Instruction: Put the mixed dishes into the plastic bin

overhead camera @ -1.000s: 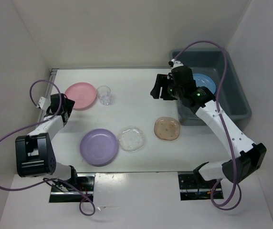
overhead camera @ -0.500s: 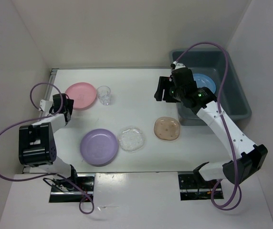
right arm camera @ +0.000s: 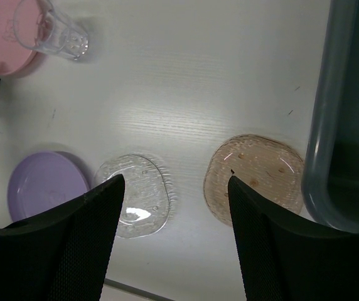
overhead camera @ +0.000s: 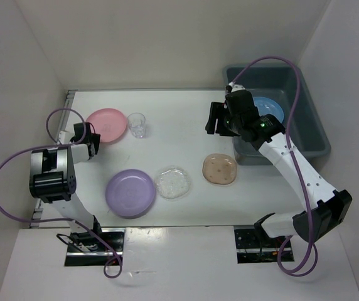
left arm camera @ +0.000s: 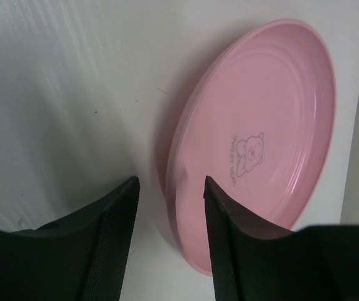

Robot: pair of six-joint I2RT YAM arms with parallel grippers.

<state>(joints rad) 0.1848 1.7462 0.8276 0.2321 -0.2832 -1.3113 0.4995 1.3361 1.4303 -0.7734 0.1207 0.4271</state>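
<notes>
At the table's left, the left gripper (left arm camera: pixel 170 182) is seen with jaws apart astride the round pink plastic plate's (left arm camera: pixel 261 125) rim, which should be seated deep before squeezing (a shallow bite may slip). The right gripper (right arm camera: pixel 174 180) hangs spread, empty. Far right, the large grey-blue plastic bin (overhead camera: pixel 314 141) holds one round blue plate (overhead camera: pixel 270 110).

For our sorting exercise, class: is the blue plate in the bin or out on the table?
In. The blue plate lies on the floor of the grey bin, enclosed by its walls.
</notes>
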